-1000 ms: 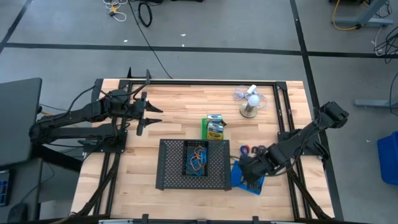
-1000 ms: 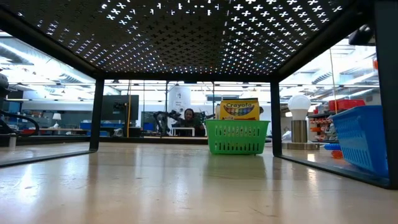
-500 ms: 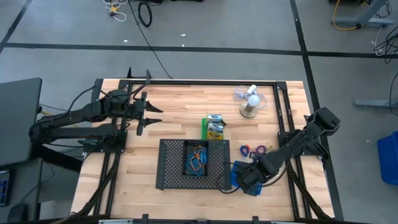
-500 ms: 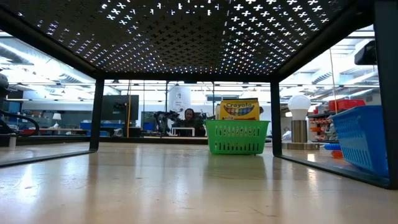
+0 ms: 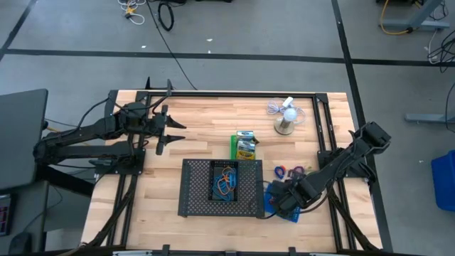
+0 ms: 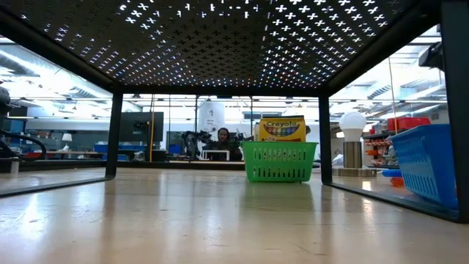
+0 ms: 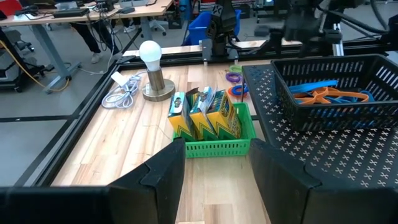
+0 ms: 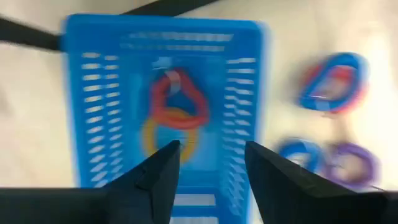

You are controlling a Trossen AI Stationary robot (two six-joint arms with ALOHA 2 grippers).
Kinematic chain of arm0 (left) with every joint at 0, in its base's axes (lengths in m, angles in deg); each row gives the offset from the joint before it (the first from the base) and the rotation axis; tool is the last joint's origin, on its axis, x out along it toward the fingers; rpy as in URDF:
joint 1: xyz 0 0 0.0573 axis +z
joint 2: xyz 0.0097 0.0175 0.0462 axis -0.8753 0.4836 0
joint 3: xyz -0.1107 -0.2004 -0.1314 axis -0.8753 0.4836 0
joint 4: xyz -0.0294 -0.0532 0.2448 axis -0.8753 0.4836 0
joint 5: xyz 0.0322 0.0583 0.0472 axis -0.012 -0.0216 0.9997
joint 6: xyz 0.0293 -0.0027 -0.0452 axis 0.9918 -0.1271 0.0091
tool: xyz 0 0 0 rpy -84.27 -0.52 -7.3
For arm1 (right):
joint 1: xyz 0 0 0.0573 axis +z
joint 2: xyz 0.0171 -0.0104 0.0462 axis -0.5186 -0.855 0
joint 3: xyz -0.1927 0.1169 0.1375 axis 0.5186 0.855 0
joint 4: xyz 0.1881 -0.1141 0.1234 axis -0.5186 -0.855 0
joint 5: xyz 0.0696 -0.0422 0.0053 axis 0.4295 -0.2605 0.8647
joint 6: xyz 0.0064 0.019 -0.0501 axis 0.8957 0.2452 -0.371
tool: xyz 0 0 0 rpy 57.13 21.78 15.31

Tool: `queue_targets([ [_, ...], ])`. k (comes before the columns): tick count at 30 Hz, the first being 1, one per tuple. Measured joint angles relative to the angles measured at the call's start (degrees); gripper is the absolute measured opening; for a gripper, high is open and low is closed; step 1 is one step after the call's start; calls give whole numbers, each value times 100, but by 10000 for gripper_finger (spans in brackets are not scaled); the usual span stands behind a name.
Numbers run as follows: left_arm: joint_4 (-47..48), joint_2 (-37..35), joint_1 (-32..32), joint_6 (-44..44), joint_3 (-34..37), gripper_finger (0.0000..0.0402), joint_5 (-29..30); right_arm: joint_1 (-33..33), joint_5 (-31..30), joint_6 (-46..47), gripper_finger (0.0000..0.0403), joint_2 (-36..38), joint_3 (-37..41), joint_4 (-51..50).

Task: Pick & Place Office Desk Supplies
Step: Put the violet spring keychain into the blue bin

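My right gripper hangs open, pointing down over the small blue bin at the table's near right. Red and yellow rubber-band loops lie on that bin's floor, apart from the fingers. More loops lie loose on the wood beside the bin. A green bin holding yellow crayon boxes stands mid-table. A small black bin with blue and orange loops sits on the mesh tray. My left gripper waits open above the table's left.
A large black mesh tray stands on legs near the middle front. A white bulb lamp with its coiled cord stands at the far right. Black frame rails run along the table's edges. Bare wood lies between the left arm and the tray.
My right gripper has sunk a little toward the blue bin and turned slightly, and the arm's elbow has drawn in toward the table. The left arm and all the bins have kept still.
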Motion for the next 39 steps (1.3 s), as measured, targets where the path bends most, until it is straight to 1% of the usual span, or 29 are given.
queue_targets([
  [4, -1, 0, 0, 0, 2, 188, -1, 83, -546, 228, 191, 350, 0, -327],
  [9, 0, 0, -2, 0, 0, 188, -1, 115, -1456, 222, 192, 854, 0, -490],
  [11, -1, -1, -1, 0, 0, 188, 0, 67, -1690, 143, 192, 994, 0, -638],
  [13, -1, 0, 0, 0, 2, 188, 0, -52, -1797, -8, 192, 1135, 100, -579],
  [16, 2, 0, -2, -10, 2, 188, -2, -343, -1663, -271, 192, 1372, 599, -184],
  [20, 1, -1, -2, -17, 0, 188, -2, -784, -1353, -616, 192, 1809, 1558, 602],
  [23, 0, -1, -2, -3, 1, 188, -2, -1102, -1183, -744, 192, 2195, 2161, 909],
  [28, 0, 0, -2, -2, 2, 188, -1, -1751, -636, -1159, 192, 2740, 2973, 1713],
  [30, 1, 0, -2, -2, 2, 188, -2, -2020, -382, -1257, 192, 2811, 3174, 1843],
  [33, 4, 0, -2, -20, 1, 188, -1, -2289, -138, -1264, 192, 2818, 3281, 1625],
  [39, 39, 0, -1, -22, 1, 188, 0, -2353, 292, -986, 192, 2819, 3281, 1385],
])
